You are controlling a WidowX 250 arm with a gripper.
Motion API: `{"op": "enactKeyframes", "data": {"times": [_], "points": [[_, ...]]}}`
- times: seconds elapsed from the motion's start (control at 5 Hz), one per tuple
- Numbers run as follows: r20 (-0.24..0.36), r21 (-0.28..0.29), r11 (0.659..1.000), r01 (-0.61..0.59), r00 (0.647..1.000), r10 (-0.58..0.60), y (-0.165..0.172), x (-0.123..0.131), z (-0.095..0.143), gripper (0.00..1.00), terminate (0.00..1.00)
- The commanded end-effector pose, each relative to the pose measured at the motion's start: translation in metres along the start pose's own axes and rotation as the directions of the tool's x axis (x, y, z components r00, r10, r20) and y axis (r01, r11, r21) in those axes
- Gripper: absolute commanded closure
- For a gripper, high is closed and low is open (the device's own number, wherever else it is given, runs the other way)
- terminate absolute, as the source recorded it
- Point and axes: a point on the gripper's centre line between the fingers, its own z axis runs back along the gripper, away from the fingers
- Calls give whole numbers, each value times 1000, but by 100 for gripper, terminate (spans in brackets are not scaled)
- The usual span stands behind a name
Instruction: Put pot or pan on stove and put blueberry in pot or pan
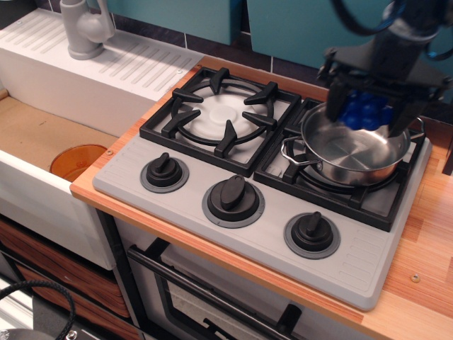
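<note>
The shiny steel pot [354, 159] stands on the right burner of the grey stove [212, 227]. Just above the pot's back half hangs the blue blueberry [367, 112], held between the two black fingers of my gripper [368, 117]. The gripper is shut on the berry, one finger to its left and one to its right, with the arm rising to the upper right. The pot's inside looks empty where it shows.
The left burner grate [221, 117] is bare. Three black knobs [232, 196] line the stove's front. A white sink with a grey tap [83, 28] and an orange disc [76, 161] lie to the left. Wooden counter [425, 241] runs along the right.
</note>
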Motion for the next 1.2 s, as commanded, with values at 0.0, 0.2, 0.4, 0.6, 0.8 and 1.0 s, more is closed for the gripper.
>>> {"op": "enactKeyframes", "data": {"times": [0.0,0.2,0.4,0.6,0.8,1.0], "points": [[47,-26,1000,-4,999,5,-11,4,-3,0,0],[22,-28,1000,-6,1000,7,-11,5,6,0,0],[5,-19,1000,-4,1000,4,-10,6,18,0,0],[-21,-12,1000,10,1000,-10,-4,8,34,0,0],[-25,-14,999,40,999,-40,10,13,39,0,0],[-11,-20,998,64,998,-64,23,20,34,0,0]]}}
